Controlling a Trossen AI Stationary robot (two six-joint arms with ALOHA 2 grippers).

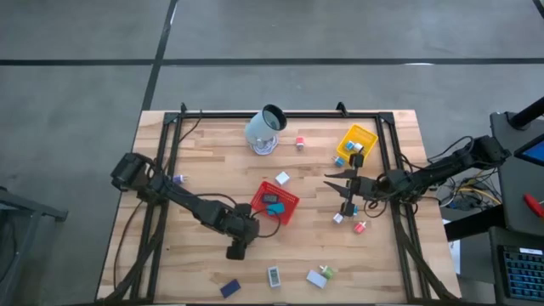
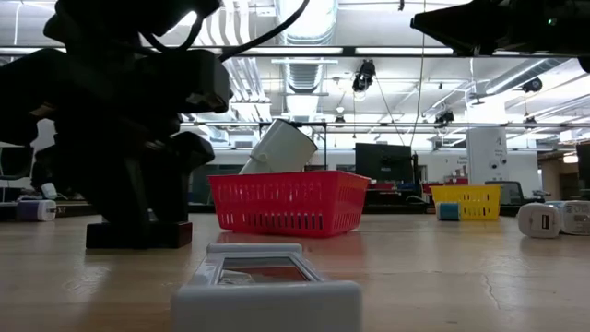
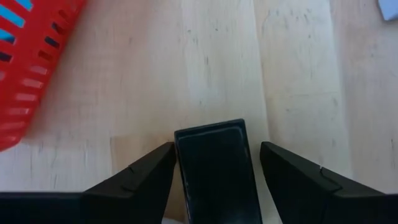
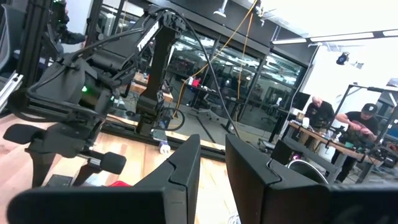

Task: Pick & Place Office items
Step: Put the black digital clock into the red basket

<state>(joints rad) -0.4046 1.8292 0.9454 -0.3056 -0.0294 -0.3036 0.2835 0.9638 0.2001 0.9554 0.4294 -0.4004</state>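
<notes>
Left end effector down on desk beside red mesh tray, fingers open around flat black rectangle. Right end effector raised mid-desk, closed, empty.

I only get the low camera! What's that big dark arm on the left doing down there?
Observer: Its wrist camera shows the left end effector down at a flat black rectangle lying on the table.
Operator: What's inside the red basket?
Observer: From above, the red tray holds a dark item and a teal item.
Operator: And the other arm?
Observer: The right end effector is shut, raised near the yellow tray.
</notes>
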